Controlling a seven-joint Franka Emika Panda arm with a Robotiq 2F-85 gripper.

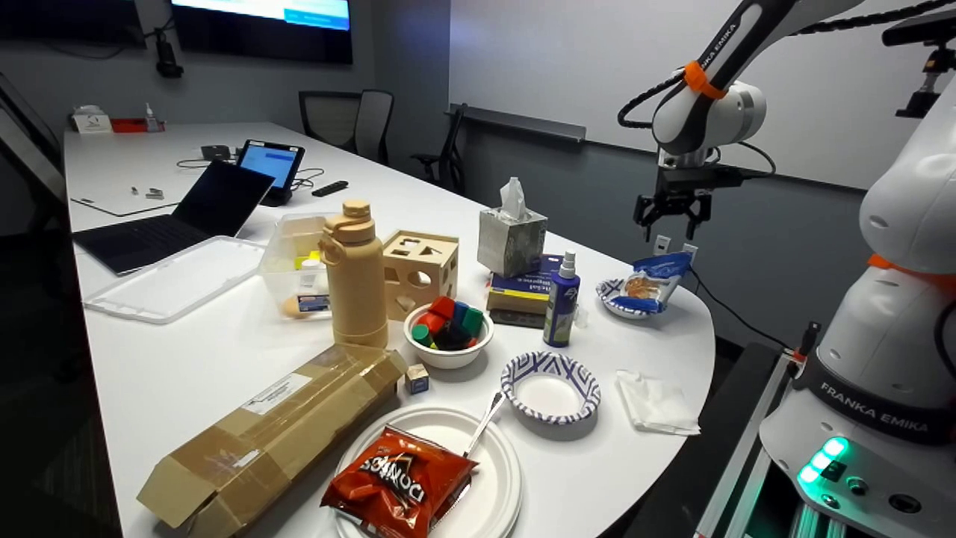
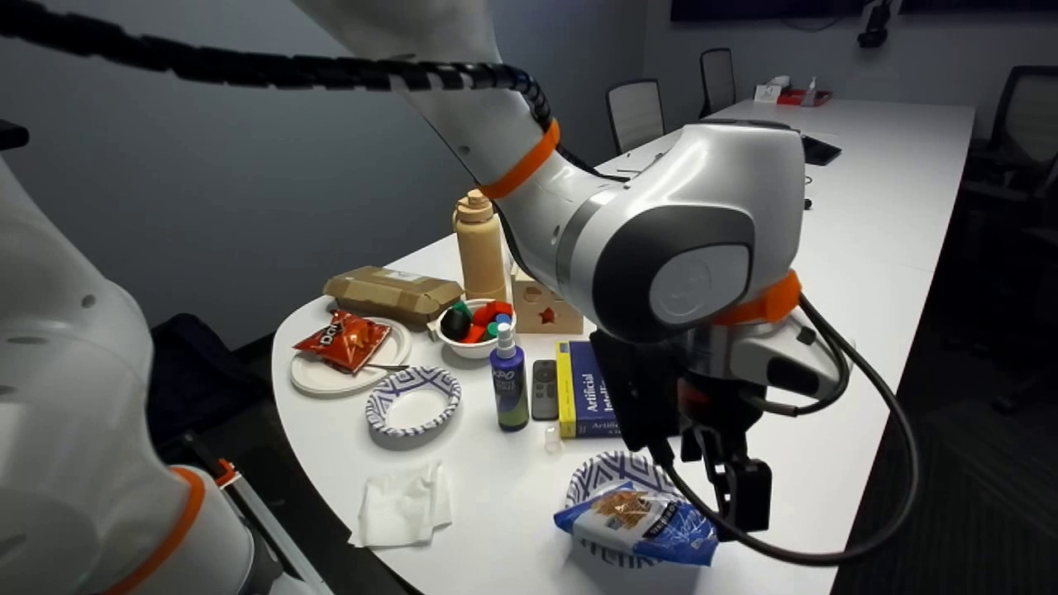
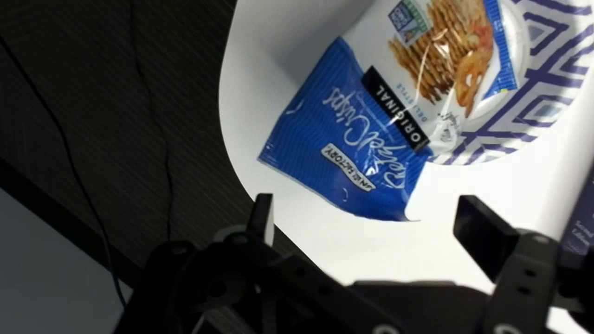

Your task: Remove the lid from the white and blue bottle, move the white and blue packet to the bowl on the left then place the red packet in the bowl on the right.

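Note:
The white and blue packet (image 1: 654, 285) rests tilted on a patterned bowl (image 1: 614, 305), one end over the rim; it also shows in the wrist view (image 3: 352, 153). My gripper (image 1: 671, 230) is open, with nothing between its fingers, above the packet. The red packet (image 1: 403, 482) lies on a white plate (image 1: 500, 499). A second patterned bowl (image 1: 551, 396) holds nothing. The blue bottle with a white spray top (image 1: 562, 302) stands upright between the bowls. A small transparent cap (image 2: 553, 440) lies on the table beside it, apart from the bottle.
A book (image 2: 588, 388) carries a tissue box (image 1: 512, 237) behind the bottle. A bowl of blocks (image 1: 448, 355), a tan flask (image 1: 357, 284), a wooden shape box (image 1: 420, 273) and a cardboard box (image 1: 276, 441) stand farther off. A napkin (image 1: 657, 403) lies near the table edge.

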